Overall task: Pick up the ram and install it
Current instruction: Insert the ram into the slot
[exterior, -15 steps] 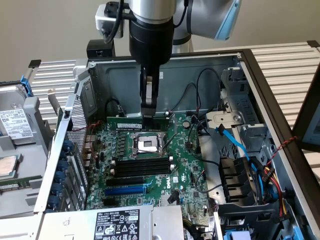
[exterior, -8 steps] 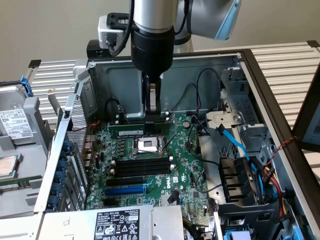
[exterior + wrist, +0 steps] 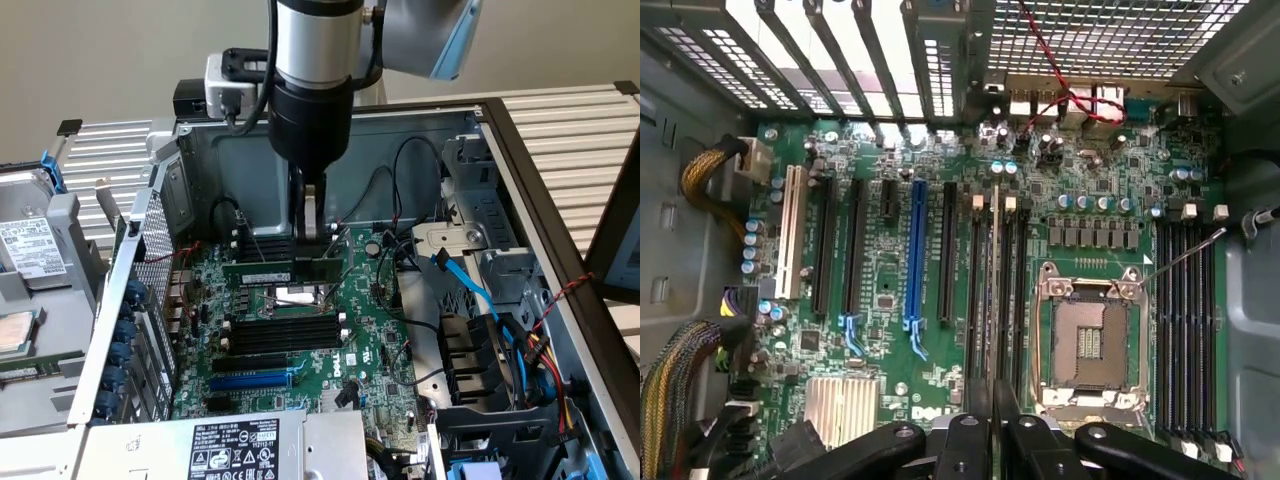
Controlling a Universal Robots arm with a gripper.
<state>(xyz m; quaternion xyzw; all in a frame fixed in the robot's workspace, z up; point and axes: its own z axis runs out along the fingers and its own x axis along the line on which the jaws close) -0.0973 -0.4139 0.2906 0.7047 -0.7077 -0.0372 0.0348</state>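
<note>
Pinching the ram (image 3: 265,270) between the fingers (image 3: 313,210), clamping nearer its end on the exterior view's right. Holding it level and on edge, raised off the board, lining it up over the black memory slots (image 3: 973,300) just beside the CPU socket (image 3: 1088,345). Hanging low inside the open computer case (image 3: 420,130), over the green motherboard (image 3: 375,350), sitting well apart from the blue expansion slot (image 3: 915,250).
</note>
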